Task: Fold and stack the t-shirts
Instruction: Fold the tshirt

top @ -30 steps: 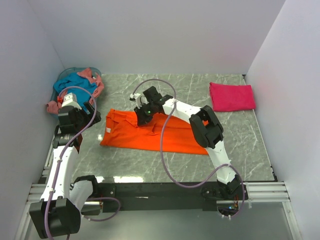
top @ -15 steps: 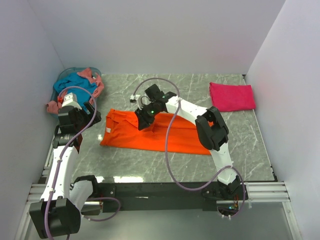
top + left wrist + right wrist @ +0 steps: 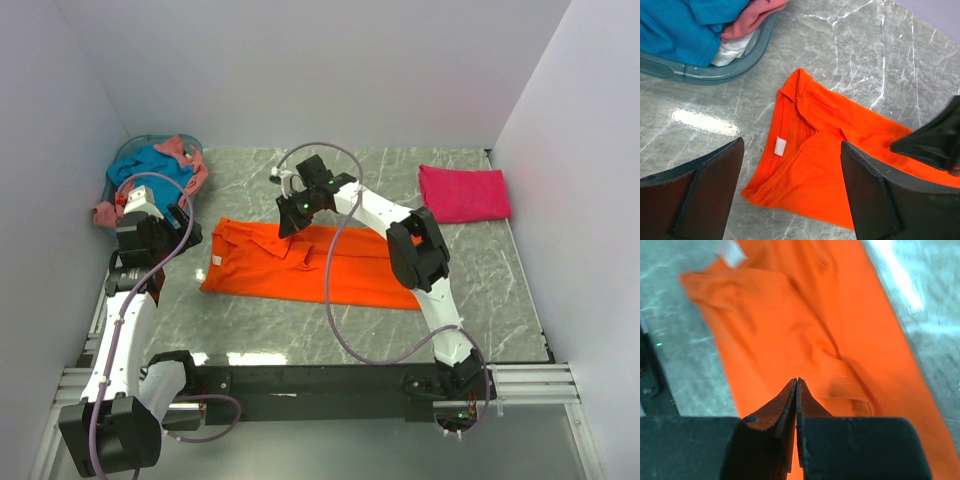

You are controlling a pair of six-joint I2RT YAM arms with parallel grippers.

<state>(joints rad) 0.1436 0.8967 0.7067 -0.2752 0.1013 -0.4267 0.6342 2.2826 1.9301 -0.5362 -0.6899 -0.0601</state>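
The bright orange t-shirt [image 3: 330, 270] lies folded into a long strip across the middle of the table, its white neck label [image 3: 780, 145] at the left end. It also shows in the left wrist view [image 3: 840, 165] and the right wrist view [image 3: 790, 315]. My right gripper [image 3: 289, 227] is shut and empty, its tips [image 3: 796, 381] just above the shirt's upper left part. My left gripper [image 3: 150, 238] is open and empty [image 3: 792, 195], held above the shirt's left end. The magenta-pink t-shirt [image 3: 463, 193] lies folded at the far right. The teal-blue t-shirt [image 3: 150, 165] and the salmon-pink t-shirt [image 3: 187, 157] are heaped in the basket.
The pale blue round basket [image 3: 700, 75] stands at the far left corner, close to my left arm. White walls close in the table on three sides. Bare marble shows between the orange shirt and the magenta one.
My right gripper has drawn back toward the far side and up off the orange shirt, leaving a small crease near its upper left. The left arm has not moved.
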